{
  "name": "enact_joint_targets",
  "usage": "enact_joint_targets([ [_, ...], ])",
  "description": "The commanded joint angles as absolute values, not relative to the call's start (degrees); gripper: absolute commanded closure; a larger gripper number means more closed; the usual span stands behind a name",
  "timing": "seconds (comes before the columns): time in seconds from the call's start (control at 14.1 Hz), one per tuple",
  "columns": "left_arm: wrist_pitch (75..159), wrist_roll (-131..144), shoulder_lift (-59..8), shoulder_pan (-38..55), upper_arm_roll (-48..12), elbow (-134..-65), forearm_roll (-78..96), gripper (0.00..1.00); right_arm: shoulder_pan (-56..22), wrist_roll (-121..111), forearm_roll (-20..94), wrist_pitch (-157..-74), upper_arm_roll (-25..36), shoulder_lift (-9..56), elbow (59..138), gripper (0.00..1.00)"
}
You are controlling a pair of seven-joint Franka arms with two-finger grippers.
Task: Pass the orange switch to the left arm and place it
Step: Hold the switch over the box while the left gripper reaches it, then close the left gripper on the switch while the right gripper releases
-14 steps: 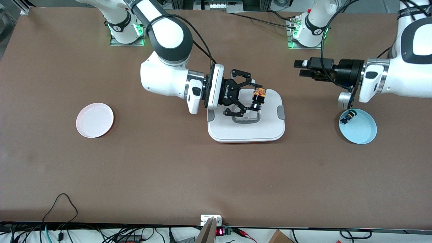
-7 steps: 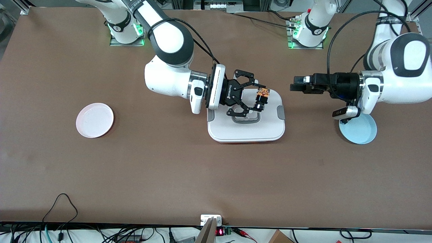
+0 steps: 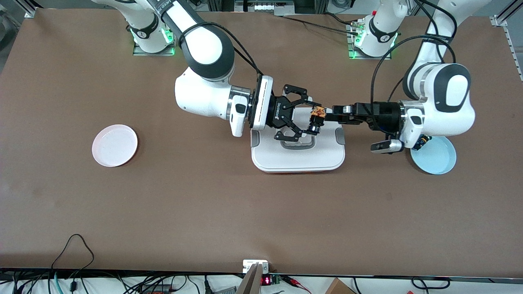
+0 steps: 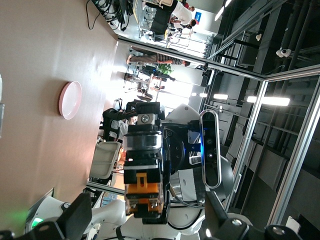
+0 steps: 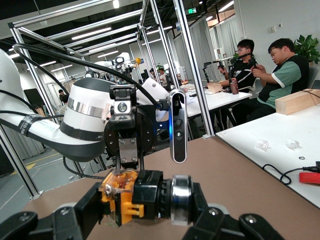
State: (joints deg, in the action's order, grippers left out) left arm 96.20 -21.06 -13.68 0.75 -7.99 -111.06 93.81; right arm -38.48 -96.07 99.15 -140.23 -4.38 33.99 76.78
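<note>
The orange switch (image 3: 316, 114) hangs in the air over the white box (image 3: 298, 157), its orange end toward the arms' bases. My right gripper (image 3: 314, 118) is shut on it, one finger on the orange end and one on the metal-ringed end. In the right wrist view the switch (image 5: 140, 195) lies crosswise between the right gripper's (image 5: 145, 212) fingers. My left gripper (image 3: 331, 115) has come level with the switch. It is open. In the left wrist view the switch (image 4: 145, 185) stands between the left gripper's (image 4: 147, 225) spread fingers (image 4: 75, 220), untouched.
A pink plate (image 3: 115, 145) lies toward the right arm's end of the table. A light blue plate (image 3: 439, 157) lies toward the left arm's end, with a small green-capped switch (image 3: 423, 141) on its rim, partly hidden by the left wrist.
The left arm has swung from over the blue plate toward the box, bringing its open gripper up to the switch. The right arm has held the switch almost still.
</note>
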Motion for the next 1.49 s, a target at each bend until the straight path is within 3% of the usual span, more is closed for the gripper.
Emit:
enact_joint_targets([
  [0.0, 98.95, -23.2, -13.8, 0.79, -9.4, -110.83, 95.45, 0.1, -38.76, -97.38, 100.11, -140.45, -4.13, 34.8, 75.23, 1.0],
  [0.21, 99.75, -26.1, -14.41, 0.79, -9.49, -110.83, 95.45, 0.37, -38.76, -97.38, 100.19, -140.45, -4.13, 34.8, 75.23, 1.0],
  [0.57, 99.76, -26.28, -14.59, 0.79, -9.49, -110.39, 95.36, 0.73, -38.76, -97.29, 100.28, -140.45, -4.13, 34.72, 75.15, 1.0],
  [0.92, 99.76, -26.37, -14.5, 0.79, -9.49, -110.39, 95.19, 0.79, -38.76, -97.29, 100.2, -140.45, -4.13, 34.72, 75.15, 0.98],
  [1.13, 99.67, -26.46, -14.41, 0.79, -9.49, -110.39, 95.19, 0.8, -38.41, -97.12, 100.2, -140.45, -4.04, 34.72, 75.15, 0.89],
  [1.21, 99.67, -26.37, -14.41, 0.79, -9.49, -110.39, 95.19, 0.81, -38.32, -96.68, 100.11, -140.45, -4.04, 34.63, 75.15, 0.59],
  [1.28, 99.67, -26.37, -14.41, 0.79, -9.49, -110.39, 95.01, 0.81, -38.15, -96.16, 100.28, -140.54, -3.96, 34.63, 75.15, 0.03],
  [1.42, 99.67, -26.28, -14.41, 0.7, -9.41, -110.3, 94.57, 0.81, -37.88, -95.89, 100.2, -140.45, -3.78, 34.54, 75.15, 0.0],
])
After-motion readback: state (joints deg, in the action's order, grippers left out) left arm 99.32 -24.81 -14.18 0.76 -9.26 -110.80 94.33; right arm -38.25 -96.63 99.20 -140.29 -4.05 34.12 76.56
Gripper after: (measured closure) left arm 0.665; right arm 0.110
